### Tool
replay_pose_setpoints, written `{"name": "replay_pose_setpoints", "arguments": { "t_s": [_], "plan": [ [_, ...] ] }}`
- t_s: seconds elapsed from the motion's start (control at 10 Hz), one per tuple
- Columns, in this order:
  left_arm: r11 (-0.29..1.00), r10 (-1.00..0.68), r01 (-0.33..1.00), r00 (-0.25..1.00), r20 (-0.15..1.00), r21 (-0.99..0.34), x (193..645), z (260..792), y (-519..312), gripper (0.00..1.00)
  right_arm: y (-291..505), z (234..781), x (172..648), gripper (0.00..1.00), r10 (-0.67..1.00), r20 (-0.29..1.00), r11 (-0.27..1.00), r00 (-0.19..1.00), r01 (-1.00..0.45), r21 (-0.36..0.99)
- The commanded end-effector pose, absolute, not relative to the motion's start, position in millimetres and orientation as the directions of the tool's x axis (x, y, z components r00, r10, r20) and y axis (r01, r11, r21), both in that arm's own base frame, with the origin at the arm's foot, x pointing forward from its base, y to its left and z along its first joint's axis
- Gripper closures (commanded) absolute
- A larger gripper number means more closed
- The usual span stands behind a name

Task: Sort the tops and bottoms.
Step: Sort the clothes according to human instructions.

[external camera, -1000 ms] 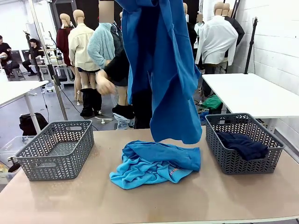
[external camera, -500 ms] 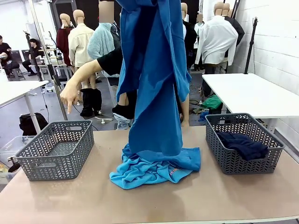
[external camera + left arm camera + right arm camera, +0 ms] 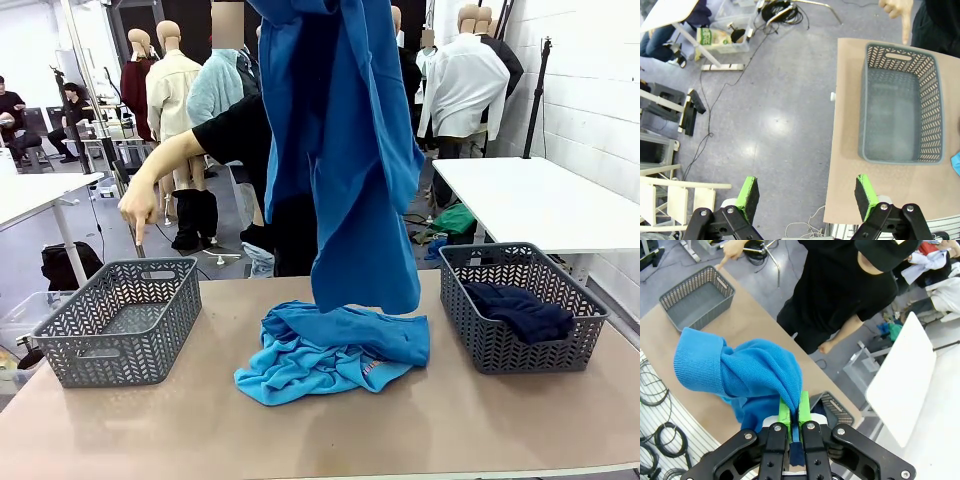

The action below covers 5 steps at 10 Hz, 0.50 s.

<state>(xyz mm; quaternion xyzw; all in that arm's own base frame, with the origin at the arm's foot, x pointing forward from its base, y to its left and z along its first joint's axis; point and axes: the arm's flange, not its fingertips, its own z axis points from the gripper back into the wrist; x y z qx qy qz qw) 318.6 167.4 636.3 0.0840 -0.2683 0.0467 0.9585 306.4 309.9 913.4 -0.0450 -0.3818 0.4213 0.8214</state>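
Note:
A medium-blue top [image 3: 345, 170] hangs from above the middle of the table, its hem just over the pile. My right gripper [image 3: 790, 412] is shut on this top's [image 3: 745, 370] upper edge, high above the table. Under it lie two more tops, a blue one [image 3: 355, 330] over a turquoise one [image 3: 295, 375] with a small red-white print. The dark navy bottoms [image 3: 515, 308] lie in the right basket [image 3: 500, 350]. The left basket [image 3: 140, 335] holds nothing. My left gripper [image 3: 806, 192] is open and empty, off the table's left edge, short of the left basket [image 3: 931, 95].
A person in black [image 3: 845, 290] stands at the far side. Their hand [image 3: 137, 205] points a finger down at the left basket; the pointing hand [image 3: 897, 10] is also in the left wrist view. Bare tabletop [image 3: 200, 430] lies in front. A white table [image 3: 540, 200] stands at back right.
The hanging top swung: half a second ago its hem touched the pile, now it hangs clear and further right. The person's arm came out and points at the left basket.

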Motion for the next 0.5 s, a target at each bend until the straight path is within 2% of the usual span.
{"name": "replay_pose_setpoints", "arguments": {
  "t_s": [0.0, 0.4],
  "plan": [
    [0.981, 0.049, -0.14, 0.848, 0.527, 0.133, 319.0, 636.6, 168.8, 0.0, 306.3, 915.4, 306.8, 1.0, 0.734, 0.589, 0.631, 0.338, -0.659, -0.408],
    [0.981, 0.049, -0.14, 0.848, 0.527, 0.133, 319.0, 636.6, 168.8, 0.0, 306.3, 915.4, 306.8, 1.0, 0.734, 0.589, 0.631, 0.338, -0.659, -0.408]
  ]
}}
